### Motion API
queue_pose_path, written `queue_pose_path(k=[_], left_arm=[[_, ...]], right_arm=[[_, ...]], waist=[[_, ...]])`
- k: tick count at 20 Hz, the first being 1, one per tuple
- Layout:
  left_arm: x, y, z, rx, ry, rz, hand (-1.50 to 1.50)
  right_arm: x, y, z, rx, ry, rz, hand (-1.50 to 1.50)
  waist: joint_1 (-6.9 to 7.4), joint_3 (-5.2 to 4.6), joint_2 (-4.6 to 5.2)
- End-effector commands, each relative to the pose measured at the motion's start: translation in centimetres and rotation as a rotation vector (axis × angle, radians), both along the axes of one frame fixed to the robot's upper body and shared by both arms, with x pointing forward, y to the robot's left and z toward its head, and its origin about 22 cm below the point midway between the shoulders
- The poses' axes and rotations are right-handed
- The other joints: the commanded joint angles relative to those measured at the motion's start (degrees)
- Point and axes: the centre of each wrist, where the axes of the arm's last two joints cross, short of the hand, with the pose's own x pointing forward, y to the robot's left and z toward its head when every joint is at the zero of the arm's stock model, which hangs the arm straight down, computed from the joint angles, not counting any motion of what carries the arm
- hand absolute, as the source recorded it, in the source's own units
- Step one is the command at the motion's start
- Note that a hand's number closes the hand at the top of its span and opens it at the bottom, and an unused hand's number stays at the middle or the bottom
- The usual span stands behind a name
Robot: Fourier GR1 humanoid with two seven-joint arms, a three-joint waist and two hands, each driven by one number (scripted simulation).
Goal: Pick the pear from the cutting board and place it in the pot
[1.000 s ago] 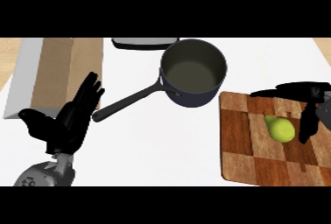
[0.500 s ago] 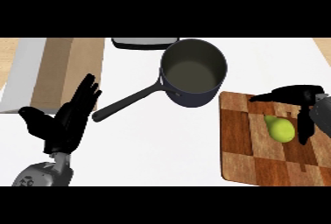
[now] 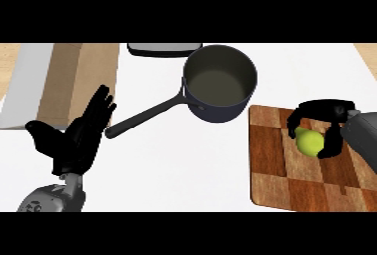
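Looking around: you've got a white counter [image 3: 191, 164] with a tan cardboard box standing at the far left and a dark tray [image 3: 163, 48] at the far edge, partly cut off.
Pot: your dark pot [image 3: 219, 82] stands near the middle back, empty inside, its long handle [image 3: 143, 119] slanting down-left toward your left hand.
In the way: the pot's near wall sits just beside the far left corner of the cutting board [image 3: 309, 159]; the counter between pear and pot is otherwise bare.
Left hand: your left hand [image 3: 77, 139] rests at the lower left, fingers straight and pointing up, holding nothing.
Right hand: your right hand [image 3: 324, 117] arches over the pear from the right, fingers and thumb curled down on either side of it; you can't tell whether they touch it.
Pear: the pear [image 3: 309, 142] is yellow-green, smooth and rounded, lying near the middle of the cutting board.
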Motion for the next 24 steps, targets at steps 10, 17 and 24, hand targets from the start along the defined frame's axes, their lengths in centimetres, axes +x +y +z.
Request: queue_pose_path(k=[10,17,24], left_arm=[[-0.4,1.5,-1.1,0.027,0.037,0.070,0.00],[-0.8,2.9,-1.7,0.046,0.073,0.136,0.00],[-1.0,3.5,-2.2,0.049,0.106,0.154,0.00]], right_arm=[[-0.9,-3.6,-3.4,-0.128,-0.050,-0.616,1.50],[-0.9,-5.7,-2.9,-0.304,-0.191,-1.027,1.50],[2.6,-1.5,1.3,-0.347,-0.452,-1.271,1.50]], waist=[[-6.87,-0.98,-2.53],[-10.27,-1.78,-5.22],[-8.76,-2.04,-6.77]])
